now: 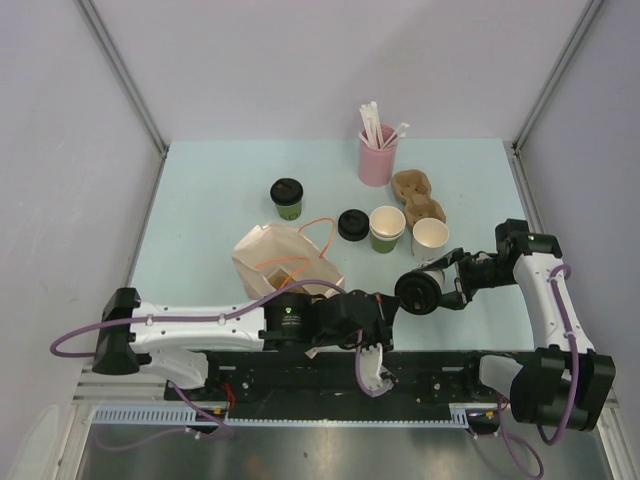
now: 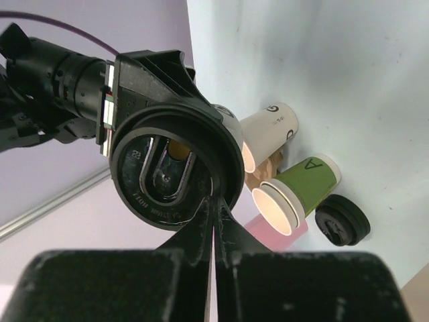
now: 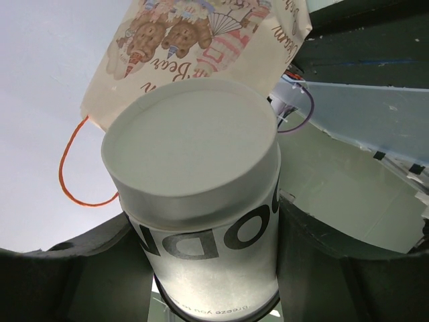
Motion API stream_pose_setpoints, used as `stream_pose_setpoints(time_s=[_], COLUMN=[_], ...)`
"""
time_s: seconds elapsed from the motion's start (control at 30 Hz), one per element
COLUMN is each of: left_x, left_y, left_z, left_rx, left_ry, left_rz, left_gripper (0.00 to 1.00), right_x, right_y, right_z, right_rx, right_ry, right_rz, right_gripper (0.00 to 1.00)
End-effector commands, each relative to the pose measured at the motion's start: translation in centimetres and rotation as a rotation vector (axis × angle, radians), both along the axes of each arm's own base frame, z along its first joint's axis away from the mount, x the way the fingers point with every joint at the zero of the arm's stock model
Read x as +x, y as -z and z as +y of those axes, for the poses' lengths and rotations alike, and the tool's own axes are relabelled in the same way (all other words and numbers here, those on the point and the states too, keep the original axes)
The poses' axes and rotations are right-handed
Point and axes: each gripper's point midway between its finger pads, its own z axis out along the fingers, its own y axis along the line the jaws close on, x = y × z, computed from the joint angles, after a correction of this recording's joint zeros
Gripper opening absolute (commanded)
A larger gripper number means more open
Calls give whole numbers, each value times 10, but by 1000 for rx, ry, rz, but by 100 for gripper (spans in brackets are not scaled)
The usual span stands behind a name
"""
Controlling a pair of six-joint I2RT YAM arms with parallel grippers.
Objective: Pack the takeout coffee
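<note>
Right wrist alone shows white lettered paper cup [image 3: 191,154] base-on, right gripper [image 3: 208,241] grasping it; left gripper [image 2: 214,216] clenched, six o'clock of round black plastic lid [image 2: 175,168]

Green cup [image 1: 287,205]: black lid on, standing upright, far centre-left. White lettered cup [image 3: 201,221]: lid on, tipped sideways, airborne, near right.

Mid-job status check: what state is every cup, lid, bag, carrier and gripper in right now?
held white cup: lidded, sideways in air
right gripper: shut on held white cup
left gripper: shut, tips at the held lid rim
far green cup: lidded, upright
near green cup: unlidded, upright
second white cup: unlidded, upright
loose lid: lying flat, off any cup
carrier: empty
bag: handles loose
pink cup: upright, holding straws
</note>
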Motion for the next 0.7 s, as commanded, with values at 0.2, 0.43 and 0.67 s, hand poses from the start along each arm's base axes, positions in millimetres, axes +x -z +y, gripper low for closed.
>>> stream_pose_setpoints(time_s=[0.2,0.43,0.67], left_x=[-12,-11,-19], left_y=[-6,-14,-25], left_z=[-16,-9,6], left_rx=[-70,-97,-175], left_ry=[27,-14,-108], left_rz=[109,145,337], left_gripper=[0,1,14], right_x=[-12,-11,-15], right_y=[15,26,32], right_z=[-6,-9,-2], right_rx=[-44,-63,42], right_ry=[-101,-126,-166], right_rz=[119,159,230], right_gripper=[29,15,10])
